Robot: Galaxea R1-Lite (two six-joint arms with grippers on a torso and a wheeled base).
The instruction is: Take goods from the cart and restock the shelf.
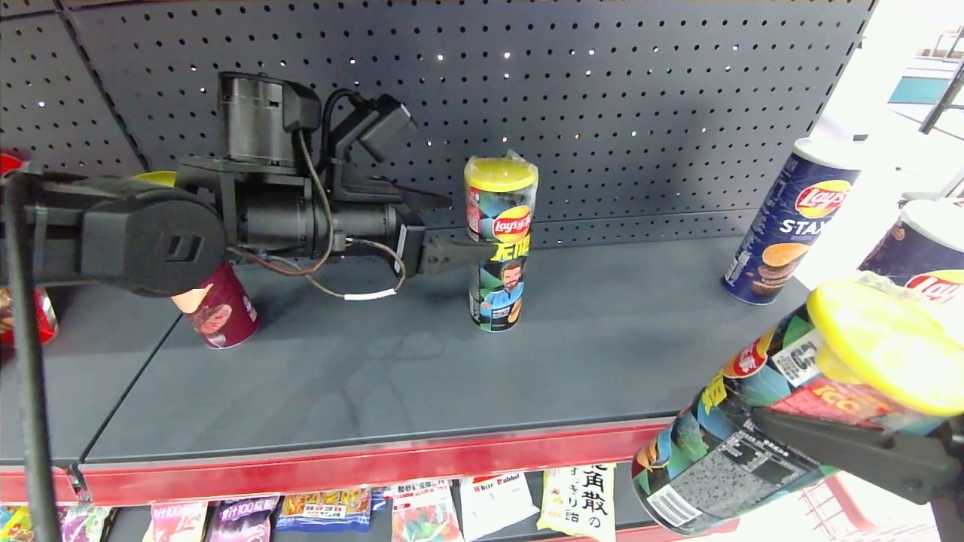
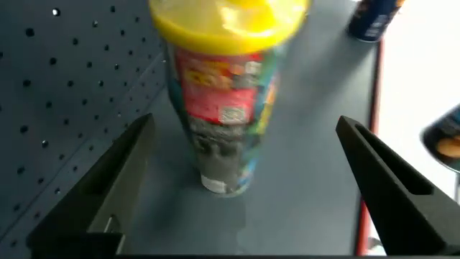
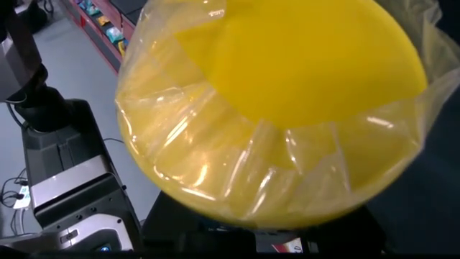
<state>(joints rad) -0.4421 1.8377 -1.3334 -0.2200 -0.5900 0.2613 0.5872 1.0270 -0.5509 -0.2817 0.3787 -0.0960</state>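
A yellow-lidded chip can (image 1: pixel 499 245) stands upright mid-shelf on the dark grey shelf (image 1: pixel 361 384), near the pegboard. My left gripper (image 1: pixel 482 253) is level with its middle, open, with its fingers spread wide to either side of the can (image 2: pixel 226 108) and not touching it; the left gripper (image 2: pixel 246 124) holds nothing. My right gripper (image 1: pixel 843 444) is low at the right, in front of the shelf edge, shut on a second yellow-lidded chip can (image 1: pixel 761 421) that is tilted. The yellow lid (image 3: pixel 287 108) of that can sits right up against the right wrist camera.
A blue chip can (image 1: pixel 787 222) stands at the shelf's right end, another blue can (image 1: pixel 922 245) beyond it. A maroon can (image 1: pixel 220 309) and a red can (image 1: pixel 45 316) stand at the left. Snack packets (image 1: pixel 422 512) hang under the red shelf lip (image 1: pixel 361 467).
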